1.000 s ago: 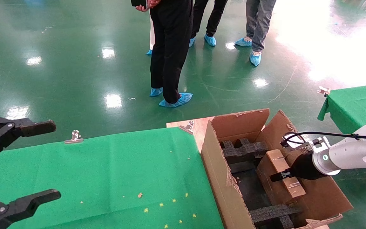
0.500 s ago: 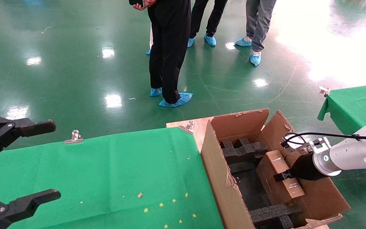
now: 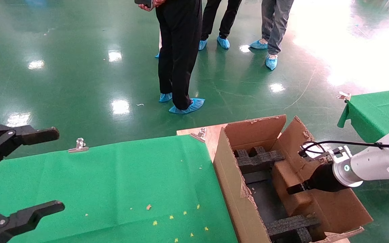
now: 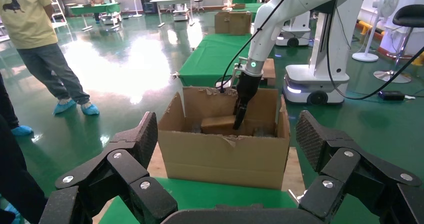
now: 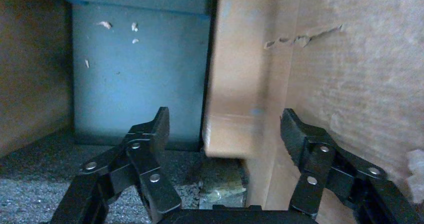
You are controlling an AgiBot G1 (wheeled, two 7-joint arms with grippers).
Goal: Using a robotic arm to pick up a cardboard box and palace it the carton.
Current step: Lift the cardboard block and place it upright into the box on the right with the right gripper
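Note:
The white robotic arm [image 3: 377, 165] reaches into the large brown carton [image 3: 228, 182] at the table's right end. My right gripper [image 3: 294, 189] is open inside it. The small cardboard box [image 3: 287, 179] rests low in the carton, leaning toward its right wall. In the right wrist view the cardboard box [image 5: 235, 94] stands between the spread fingers of the right gripper [image 5: 226, 124], with a gap on each side. My left gripper [image 3: 58, 168] hangs open and idle at the far left over the green table. From the left wrist view the carton [image 4: 225, 156] and the cardboard box [image 4: 216, 124] show straight ahead.
Black foam blocks [image 3: 258, 158] line the carton's floor. A green cloth [image 3: 130, 182] covers the table, held by metal clips [image 3: 78, 145]. Several people [image 3: 177, 50] in blue shoe covers stand on the green floor beyond. Another green table [image 3: 377, 111] stands at the right.
My right gripper has let go of the cardboard box. The box has sunk lower in the carton and turned, so its taped face no longer shows. The left arm has not moved.

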